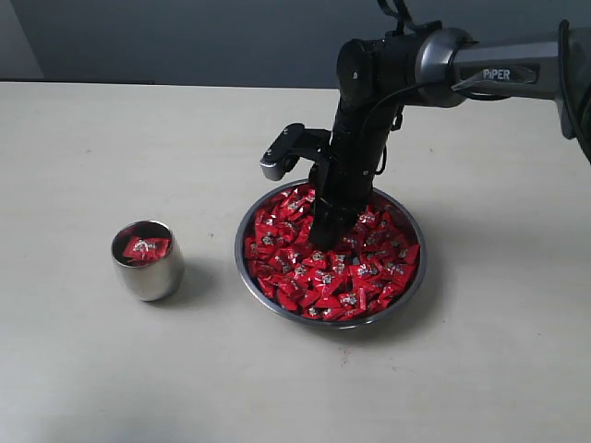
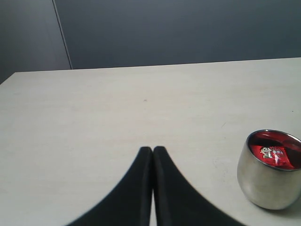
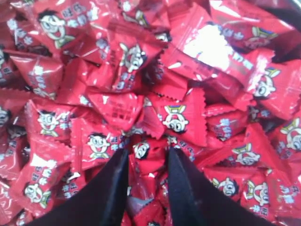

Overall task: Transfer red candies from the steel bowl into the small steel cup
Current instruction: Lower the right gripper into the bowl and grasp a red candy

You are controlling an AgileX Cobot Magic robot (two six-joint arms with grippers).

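Steel bowl: we see it on the tabletop, directly under the right arm.
Red candies: heaped across the whole bowl, wrappers overlapping every way; one more lies inside the cup.
Small steel cup: upright on the tabletop, apart from the bowl, to its left in the exterior view.
Right fingers: sunk tip-first into the pile, slightly apart, gripping nothing, with loose candies showing in the gap between them.
Left fingers: pressed together with nothing between them, above the tabletop near the cup.
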